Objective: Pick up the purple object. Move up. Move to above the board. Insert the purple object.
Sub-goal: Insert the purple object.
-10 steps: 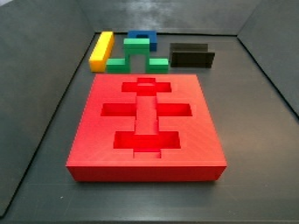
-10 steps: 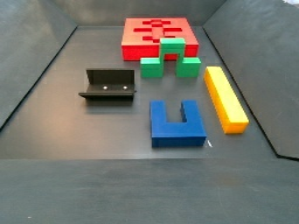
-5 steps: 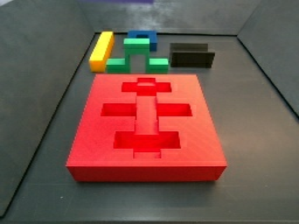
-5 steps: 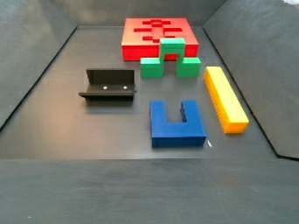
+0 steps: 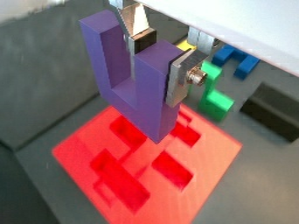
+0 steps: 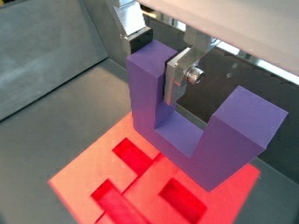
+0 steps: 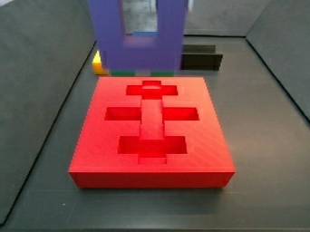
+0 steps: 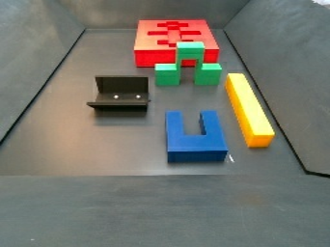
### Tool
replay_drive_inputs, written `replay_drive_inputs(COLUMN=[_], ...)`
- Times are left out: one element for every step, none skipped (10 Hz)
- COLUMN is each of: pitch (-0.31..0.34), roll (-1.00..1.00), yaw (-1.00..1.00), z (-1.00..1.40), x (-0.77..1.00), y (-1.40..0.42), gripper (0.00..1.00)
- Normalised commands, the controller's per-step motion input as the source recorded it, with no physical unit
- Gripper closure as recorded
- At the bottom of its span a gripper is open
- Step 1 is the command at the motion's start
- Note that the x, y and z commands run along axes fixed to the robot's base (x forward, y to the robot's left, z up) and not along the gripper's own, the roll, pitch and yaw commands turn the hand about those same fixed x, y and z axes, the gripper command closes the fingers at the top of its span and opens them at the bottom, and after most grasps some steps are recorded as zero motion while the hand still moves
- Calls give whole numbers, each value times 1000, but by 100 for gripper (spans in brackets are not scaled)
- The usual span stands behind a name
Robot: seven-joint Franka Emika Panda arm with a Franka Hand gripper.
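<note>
The purple object (image 5: 135, 83) is a U-shaped block held upright, prongs up, in my gripper (image 5: 156, 52), which is shut on one prong. A silver finger plate (image 5: 177, 74) presses the prong's outer face. Both wrist views show it hanging above the red board (image 5: 216, 157), clear of the cutouts; the block (image 6: 158, 96) and gripper (image 6: 158, 57) sit over the board (image 6: 82, 179). In a side view the purple object (image 7: 140, 56) hovers over the far end of the board (image 7: 200, 136). Another side view shows the board (image 8: 149, 39) but neither gripper nor purple object.
A green block (image 8: 188, 66) stands by the board's edge. A long yellow bar (image 8: 248, 108), a blue U-shaped block (image 8: 194, 135) and the black fixture (image 8: 119, 95) lie on the dark floor beyond. The fixture (image 7: 200, 59) and yellow bar (image 7: 97, 62) show behind the board.
The purple object has come down into a side view from above and now hangs over the board's far end. The other side view looks unchanged.
</note>
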Motion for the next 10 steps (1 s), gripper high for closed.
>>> replay_drive_inputs(pitch=[-73,-77,-77,-100,-126,-151,-123,-77,-91,-80], roll=[97,110,123,110,0,-114,-143,-59,-11,0], yaw=[217,217,249,203,43,29,34,51,17,0], z=[-991,-966,-937,-920,-731,-563,-289,-237,-283,-309], x=[423,377,274,120,0,-149,-123,-71,14,117], y=[-674,-674,-651,-603,-426,-174,-129,-103,0,6], gripper=[100,100,100,100,100,100,100,100,100,100])
